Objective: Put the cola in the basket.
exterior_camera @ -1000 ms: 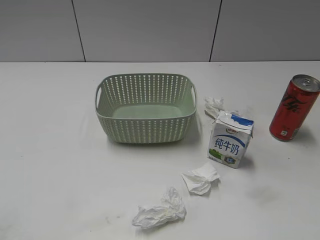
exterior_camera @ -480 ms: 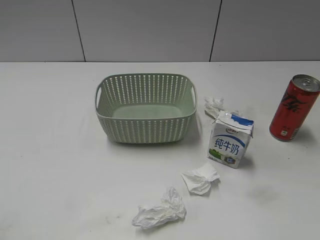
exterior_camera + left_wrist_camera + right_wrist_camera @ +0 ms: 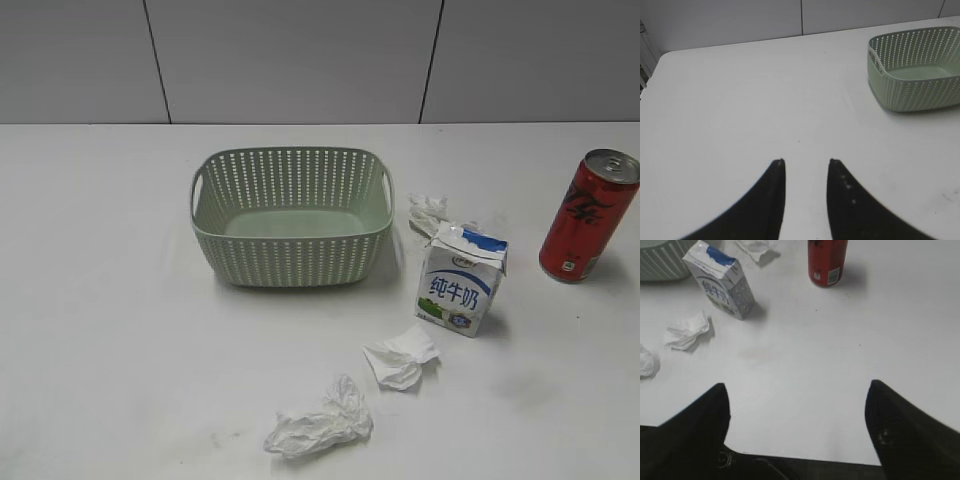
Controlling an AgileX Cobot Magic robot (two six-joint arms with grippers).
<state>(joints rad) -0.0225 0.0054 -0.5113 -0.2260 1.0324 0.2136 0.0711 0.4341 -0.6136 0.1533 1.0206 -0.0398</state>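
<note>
Cola stands upright at the table's right edge, well apart from the basket. Right gripper, jaws spread wide, faces it from nearer (carton beside the path); left gripper sits slightly parted, far off.

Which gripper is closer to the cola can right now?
Right. The right gripper has the cola can standing just ahead of its open fingers, on bare table. The left gripper faces empty table with only the basket ahead to its right; no can in its view.
</note>
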